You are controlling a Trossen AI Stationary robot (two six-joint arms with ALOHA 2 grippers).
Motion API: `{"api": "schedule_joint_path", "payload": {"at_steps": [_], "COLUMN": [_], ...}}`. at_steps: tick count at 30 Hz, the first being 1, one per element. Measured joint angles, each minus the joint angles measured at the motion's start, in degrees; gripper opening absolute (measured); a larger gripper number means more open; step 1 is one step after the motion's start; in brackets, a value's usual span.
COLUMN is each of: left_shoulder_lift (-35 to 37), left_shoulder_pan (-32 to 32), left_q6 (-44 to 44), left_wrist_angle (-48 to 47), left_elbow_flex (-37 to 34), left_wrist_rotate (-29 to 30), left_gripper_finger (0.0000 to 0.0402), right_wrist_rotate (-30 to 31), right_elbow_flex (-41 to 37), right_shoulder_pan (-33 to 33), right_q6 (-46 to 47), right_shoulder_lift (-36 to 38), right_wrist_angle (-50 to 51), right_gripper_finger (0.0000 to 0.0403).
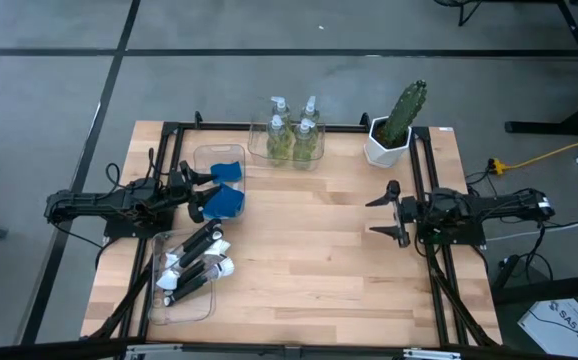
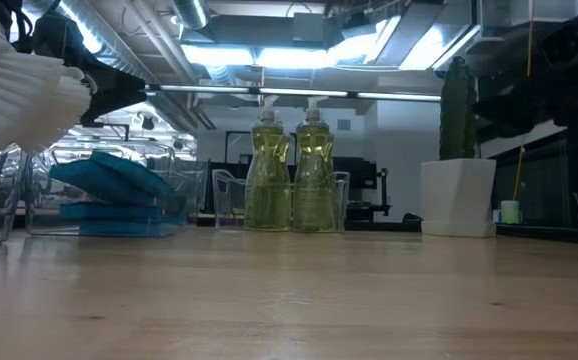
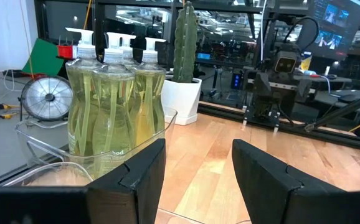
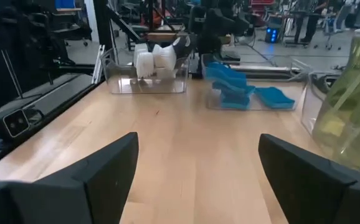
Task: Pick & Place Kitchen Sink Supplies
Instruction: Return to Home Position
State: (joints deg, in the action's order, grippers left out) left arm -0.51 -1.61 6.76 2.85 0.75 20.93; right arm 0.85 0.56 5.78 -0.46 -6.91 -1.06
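Dark fingers frame each wrist view. The left gripper (image 1: 207,195) has a moderate gap between its fingers and holds nothing. The right gripper (image 1: 374,216) is spread wide and also empty. The right gripper sits just in front of the cactus (image 1: 404,110). The left gripper is well across the table from it, on the left arm's side.

The supplies all seem to be in clear bins. The bottles (image 1: 291,135) stand upright in a cluster near the cactus, on its left-arm side. They look full, so I judge them the heaviest items, with stiff, smooth walls that may slip. The narrowed waist is the best grip, with the bottle kept upright.

The brushes (image 1: 197,262) lie farthest from the cactus, toward the front left corner. They look light and rigid. They are best taken mid-handle, not by the white bristles.

The sponges (image 1: 227,190) lie piled between the brushes and the bottles, far from the cactus and just beside the left gripper. They look the lightest and softest, and would squash under a grip. A pinch across the short width should hold one.
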Motion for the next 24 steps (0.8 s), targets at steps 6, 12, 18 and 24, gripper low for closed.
{"api": "schedule_joint_path", "payload": {"at_steps": [6, 12, 18, 24], "left_shoulder_lift": [0.0, 0.0, 0.0, 0.0], "left_shoulder_pan": [0.0, 0.0, 0.0, 0.0], "left_q6": [0.0, 0.0, 0.0, 0.0], "left_wrist_angle": [0.0, 0.0, 0.0, 0.0], "left_elbow_flex": [0.0, 0.0, 0.0, 0.0], "left_wrist_rotate": [0.0, 0.0, 0.0, 0.0], "left_gripper_finger": [0.0180, 0.0180, 0.0180, 0.0180], "right_wrist_rotate": [0.0, 0.0, 0.0, 0.0], "right_elbow_flex": [0.0, 0.0, 0.0, 0.0], "right_shoulder_pan": [0.0, 0.0, 0.0, 0.0], "right_q6": [-1.5, -1.9, -2.7, -2.7], "right_shoulder_lift": [0.3, 0.3, 0.3, 0.3], "right_wrist_angle": [0.1, 0.1, 0.1, 0.1], "right_gripper_finger": [0.0327, 0.0327, 0.0327, 0.0327]}}
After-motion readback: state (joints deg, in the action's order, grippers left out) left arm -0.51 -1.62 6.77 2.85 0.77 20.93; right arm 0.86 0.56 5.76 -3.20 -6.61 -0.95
